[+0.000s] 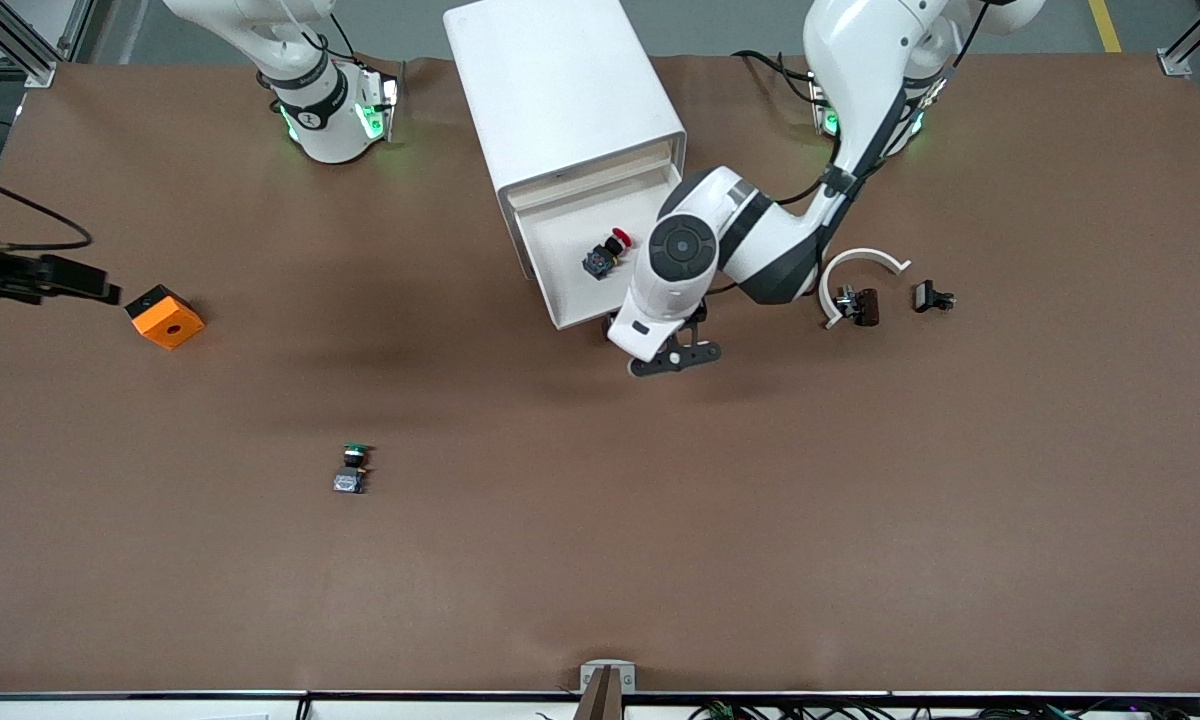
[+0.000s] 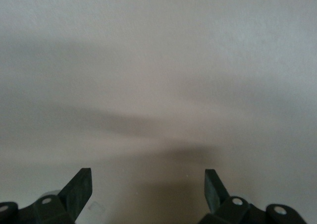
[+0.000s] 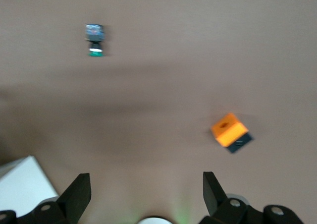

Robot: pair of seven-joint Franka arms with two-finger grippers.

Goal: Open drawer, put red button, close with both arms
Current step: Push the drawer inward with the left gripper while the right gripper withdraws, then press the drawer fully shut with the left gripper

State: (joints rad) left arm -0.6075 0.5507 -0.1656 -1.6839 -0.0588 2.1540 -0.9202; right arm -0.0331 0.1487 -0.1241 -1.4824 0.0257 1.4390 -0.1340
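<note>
While the drawer (image 1: 570,262) stands pulled out, we see the red button (image 1: 605,252) lying inside, left end effector (image 1: 672,352) spread wide and empty at the drawer's front, right end effector (image 3: 147,194) equally wide, empty above the counter (image 1: 660,520).

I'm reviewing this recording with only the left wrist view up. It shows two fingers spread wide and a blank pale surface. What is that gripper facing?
Observer: The left gripper is low at the front of the open drawer, by the front corner toward the left arm's end.
Operator: Is the red button in yet?
Observer: Yes, the red button lies on its side in the drawer.
Operator: And the other arm?
Observer: The right gripper is open, up over the table. An orange block and a green button show in its wrist view.
</note>
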